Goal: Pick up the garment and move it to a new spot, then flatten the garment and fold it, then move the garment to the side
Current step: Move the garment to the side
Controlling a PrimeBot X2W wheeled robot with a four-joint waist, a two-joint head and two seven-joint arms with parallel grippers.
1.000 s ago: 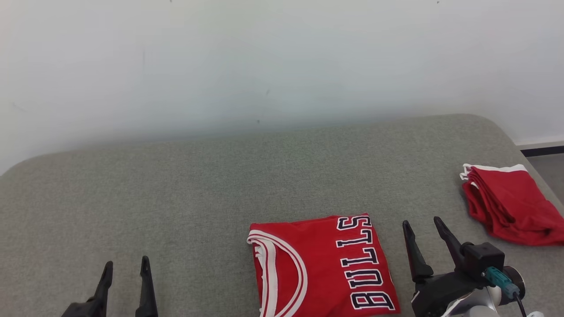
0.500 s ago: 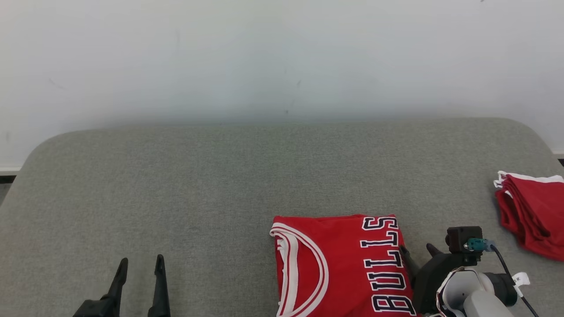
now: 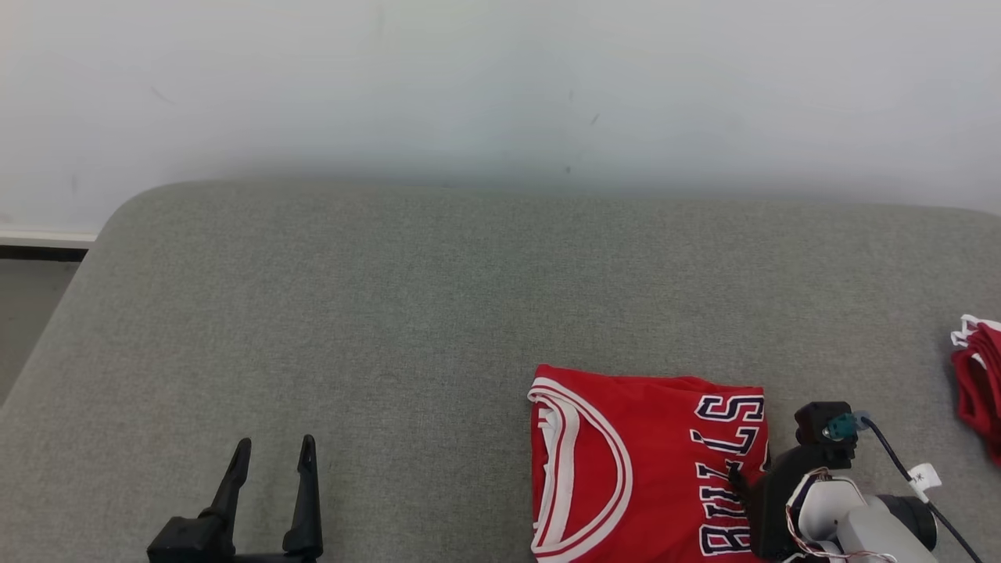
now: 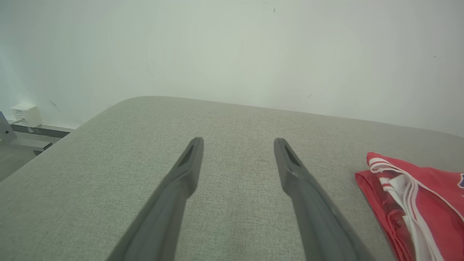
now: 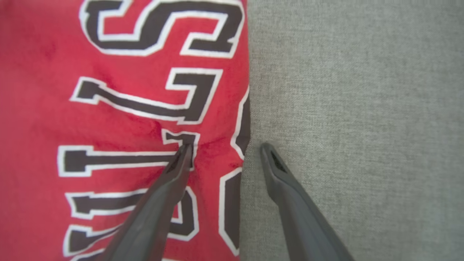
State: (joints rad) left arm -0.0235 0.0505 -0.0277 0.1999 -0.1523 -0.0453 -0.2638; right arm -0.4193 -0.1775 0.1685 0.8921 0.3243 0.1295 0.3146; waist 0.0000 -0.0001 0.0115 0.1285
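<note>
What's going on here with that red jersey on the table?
A robot is working on a folded red jersey lying on a grey padded table. Its right gripper is open and straddles the jersey's right edge, one finger on the lettering, the other over bare table, so nothing is gripped yet. The left gripper hangs open above the table, apart from the jersey. Another red garment lies at the far right.
</note>
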